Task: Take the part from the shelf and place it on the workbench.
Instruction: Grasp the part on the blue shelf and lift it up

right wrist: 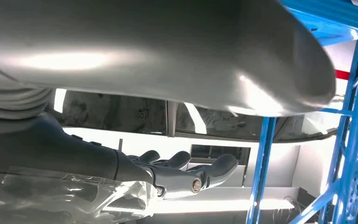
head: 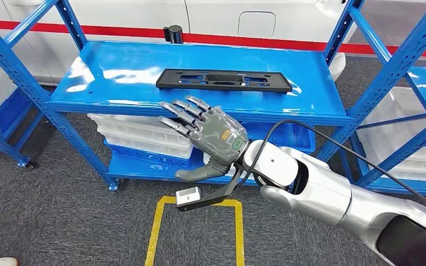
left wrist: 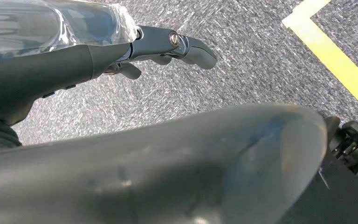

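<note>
Yellow floor tape [head: 158, 233] marks a square on grey carpet [head: 61, 221] below the right hand [head: 211, 136]. Right hand raised, palm down, fingers [head: 183, 113] spread and nearly straight, holding nothing, tips at the front edge of the blue shelf [head: 116, 72]. Just past the fingers, not touching them, the black part [head: 223, 80] lies flat on the shelf top, long side along the shelf. White bins [head: 138, 136] sit on the lower level under the fingers. Black post [head: 173, 33] stands at the shelf's back edge, beyond the part. White car with red stripe [head: 255, 40] behind. Left hand [left wrist: 168, 44] hangs over the carpet, fingers somewhat curled, nothing seen in them; can't tell more.
</note>
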You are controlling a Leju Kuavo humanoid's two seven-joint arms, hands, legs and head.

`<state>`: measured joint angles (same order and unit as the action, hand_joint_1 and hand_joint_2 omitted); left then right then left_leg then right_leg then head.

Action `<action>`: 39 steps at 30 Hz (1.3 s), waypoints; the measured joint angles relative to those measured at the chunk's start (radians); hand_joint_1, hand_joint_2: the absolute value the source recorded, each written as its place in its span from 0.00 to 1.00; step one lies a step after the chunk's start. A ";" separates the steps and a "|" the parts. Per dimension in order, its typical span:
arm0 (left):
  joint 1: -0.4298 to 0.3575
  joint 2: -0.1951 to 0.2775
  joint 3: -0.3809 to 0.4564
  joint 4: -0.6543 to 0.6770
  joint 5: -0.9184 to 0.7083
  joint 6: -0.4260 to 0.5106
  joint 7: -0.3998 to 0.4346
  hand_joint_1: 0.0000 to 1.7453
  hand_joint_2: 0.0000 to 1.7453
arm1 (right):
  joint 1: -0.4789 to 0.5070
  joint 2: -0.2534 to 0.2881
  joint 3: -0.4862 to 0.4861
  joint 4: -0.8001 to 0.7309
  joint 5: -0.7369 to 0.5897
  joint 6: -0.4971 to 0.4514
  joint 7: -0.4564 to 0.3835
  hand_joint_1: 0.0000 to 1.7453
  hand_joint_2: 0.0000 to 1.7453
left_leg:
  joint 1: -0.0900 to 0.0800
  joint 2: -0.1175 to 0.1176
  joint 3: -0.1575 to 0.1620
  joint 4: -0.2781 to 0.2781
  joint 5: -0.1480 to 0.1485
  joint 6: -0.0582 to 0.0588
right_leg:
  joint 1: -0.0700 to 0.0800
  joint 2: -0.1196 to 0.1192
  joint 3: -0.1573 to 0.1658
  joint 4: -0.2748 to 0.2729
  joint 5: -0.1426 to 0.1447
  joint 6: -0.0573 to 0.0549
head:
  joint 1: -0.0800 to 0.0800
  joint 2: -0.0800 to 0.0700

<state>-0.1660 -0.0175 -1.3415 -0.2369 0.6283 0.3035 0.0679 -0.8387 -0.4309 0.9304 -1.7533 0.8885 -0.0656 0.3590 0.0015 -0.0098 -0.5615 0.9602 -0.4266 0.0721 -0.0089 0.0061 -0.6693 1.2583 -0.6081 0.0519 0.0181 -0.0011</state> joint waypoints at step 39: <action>0.000 -0.001 -0.005 0.000 -0.015 -0.002 -0.002 0.00 0.00 | 0.027 -0.009 -0.013 -0.015 0.004 0.005 0.001 0.00 0.00 | -0.006 -0.006 0.060 0.002 -0.046 -0.014 | 0.011 0.000 0.035 -0.257 0.203 -0.024 | -0.014 0.000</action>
<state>-0.1656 -0.0182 -1.3468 -0.2367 0.6137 0.3010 0.0654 -0.8118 -0.4402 0.9172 -1.7685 0.8921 -0.0609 0.3601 -0.0047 -0.0154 -0.5011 0.9621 -0.4729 0.0584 0.0023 0.0058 -0.6347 1.0015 -0.4048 0.0277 0.0044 -0.0014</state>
